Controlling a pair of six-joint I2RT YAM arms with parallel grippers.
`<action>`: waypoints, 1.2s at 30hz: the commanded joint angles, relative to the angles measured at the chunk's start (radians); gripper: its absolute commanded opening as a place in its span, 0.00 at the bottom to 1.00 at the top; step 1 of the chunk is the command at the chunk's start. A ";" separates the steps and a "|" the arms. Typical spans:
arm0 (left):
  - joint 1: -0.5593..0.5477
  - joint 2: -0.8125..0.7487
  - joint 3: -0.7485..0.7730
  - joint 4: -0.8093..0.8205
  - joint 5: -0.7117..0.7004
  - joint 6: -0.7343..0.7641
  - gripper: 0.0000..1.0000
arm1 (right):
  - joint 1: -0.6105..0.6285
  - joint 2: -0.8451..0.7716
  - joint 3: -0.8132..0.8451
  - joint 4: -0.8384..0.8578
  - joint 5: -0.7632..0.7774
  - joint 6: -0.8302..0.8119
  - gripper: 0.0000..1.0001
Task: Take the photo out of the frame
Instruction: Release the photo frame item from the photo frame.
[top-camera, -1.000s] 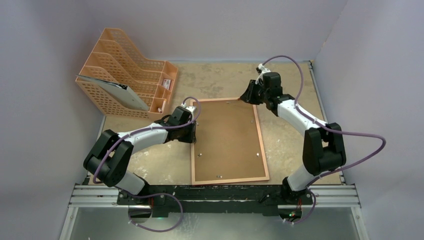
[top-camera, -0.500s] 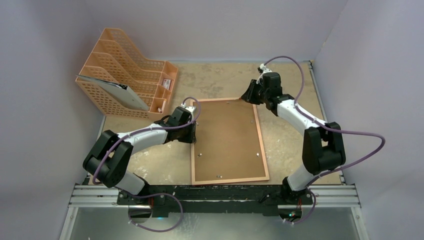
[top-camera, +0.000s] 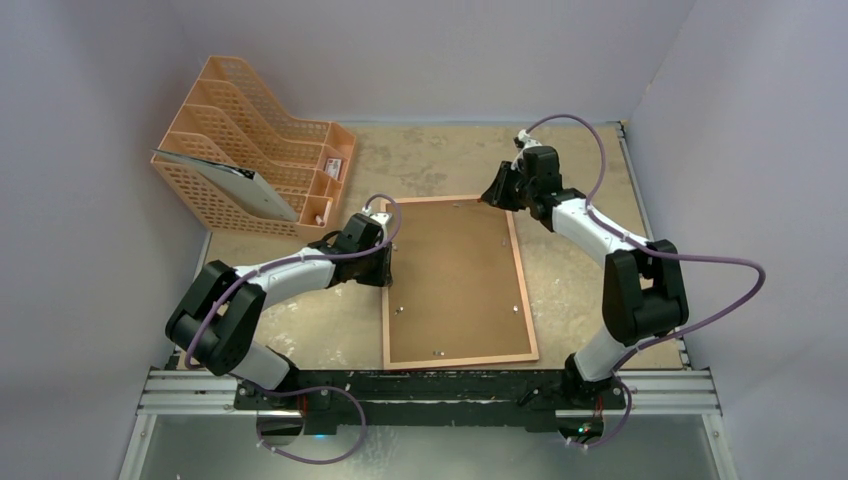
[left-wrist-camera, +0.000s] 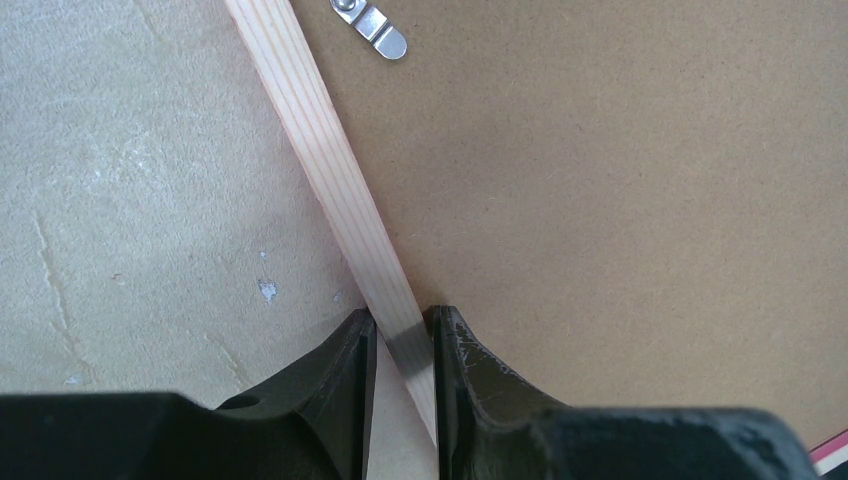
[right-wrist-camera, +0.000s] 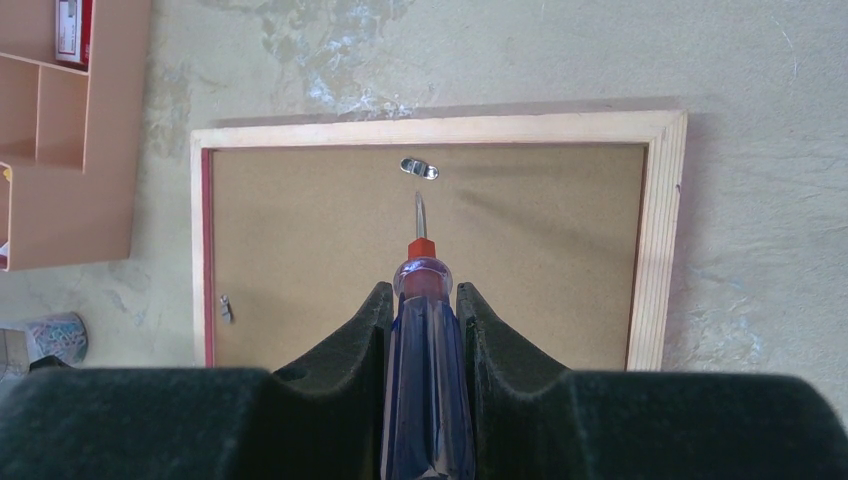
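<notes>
The frame (top-camera: 523, 290) lies back-up on the table (top-camera: 440, 160) between the arms. Only the wrist views reveal the grips: left gripper (left-wrist-camera: 402, 340) clamps its side rail; right gripper (right-wrist-camera: 425, 300) pinches a screwdriver (right-wrist-camera: 425, 350), tip just short of a clip (right-wrist-camera: 419, 168).

R gripper (right-wrist-camera: 420, 300) clamped on blue-handled screwdriver (right-wrist-camera: 428, 380), shaft pointing fwd. Tip near metal clip (right-wrist-camera: 419, 168) just ahead. Brown backing board (right-wrist-camera: 300, 250) below tip. Pale wood rail of frame (right-wrist-camera: 440, 129) beyond clip. Orange rack (right-wrist-camera: 60, 200) far left of gripper.
</notes>
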 joint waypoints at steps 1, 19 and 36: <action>-0.020 -0.019 -0.020 -0.038 0.023 0.026 0.03 | -0.002 -0.001 0.032 0.019 0.019 0.017 0.00; -0.021 -0.007 -0.016 -0.040 0.023 0.029 0.02 | -0.002 0.111 0.067 0.095 0.001 0.057 0.00; -0.019 0.009 -0.010 0.027 0.011 -0.031 0.00 | -0.001 0.013 0.038 0.026 -0.054 -0.013 0.00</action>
